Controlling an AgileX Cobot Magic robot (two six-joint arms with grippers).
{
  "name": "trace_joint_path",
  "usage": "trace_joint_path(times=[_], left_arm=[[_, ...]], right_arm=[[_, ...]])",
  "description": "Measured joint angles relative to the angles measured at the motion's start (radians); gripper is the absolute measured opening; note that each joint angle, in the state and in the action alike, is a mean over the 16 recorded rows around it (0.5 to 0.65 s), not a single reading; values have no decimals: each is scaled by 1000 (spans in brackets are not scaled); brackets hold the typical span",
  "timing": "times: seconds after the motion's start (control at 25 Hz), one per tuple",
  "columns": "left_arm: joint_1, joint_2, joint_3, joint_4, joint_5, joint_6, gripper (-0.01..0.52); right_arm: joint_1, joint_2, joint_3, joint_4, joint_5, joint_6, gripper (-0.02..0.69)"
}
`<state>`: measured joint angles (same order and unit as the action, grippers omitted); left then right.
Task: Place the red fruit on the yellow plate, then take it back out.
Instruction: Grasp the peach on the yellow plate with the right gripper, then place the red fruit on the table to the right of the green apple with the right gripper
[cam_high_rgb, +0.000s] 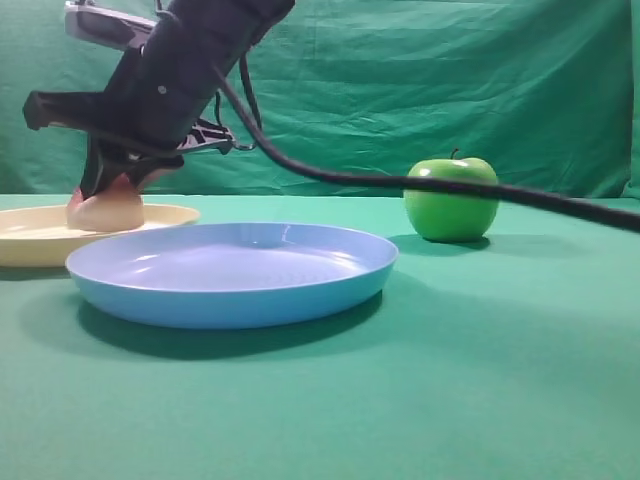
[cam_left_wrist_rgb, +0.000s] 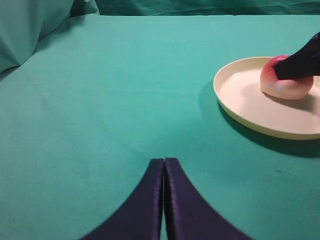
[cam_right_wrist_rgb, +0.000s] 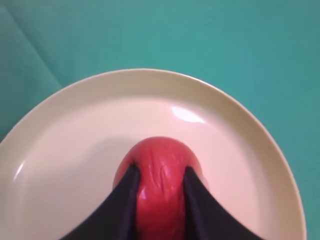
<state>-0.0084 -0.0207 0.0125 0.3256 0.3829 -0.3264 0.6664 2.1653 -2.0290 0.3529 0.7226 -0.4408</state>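
The right claw (cam_right_wrist_rgb: 159, 197) squeezes the red fruit (cam_right_wrist_rgb: 161, 175) sitting on the yellow plate (cam_right_wrist_rgb: 240, 135), ready to lift it out. The left claw (cam_left_wrist_rgb: 164, 172) is closed and empty.

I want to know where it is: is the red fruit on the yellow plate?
Yes. The red fruit sits on the yellow plate, the right gripper jaws closed on its sides.

Blue plate (cam_high_rgb: 232, 275) stands just beside yellow plate (cam_high_rgb: 40, 235), green apple (cam_high_rgb: 451, 199) well apart.
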Motion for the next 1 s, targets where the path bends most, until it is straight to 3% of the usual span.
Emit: trace_joint_path(times=[0.4, 1.0], left_arm=[[0, 0, 0, 0, 0, 0, 0], [0, 0, 0, 0, 0, 0, 0]], right_arm=[[-159, -391, 282, -123, 87, 100, 158], [-328, -954, 1210, -175, -199, 152, 158]])
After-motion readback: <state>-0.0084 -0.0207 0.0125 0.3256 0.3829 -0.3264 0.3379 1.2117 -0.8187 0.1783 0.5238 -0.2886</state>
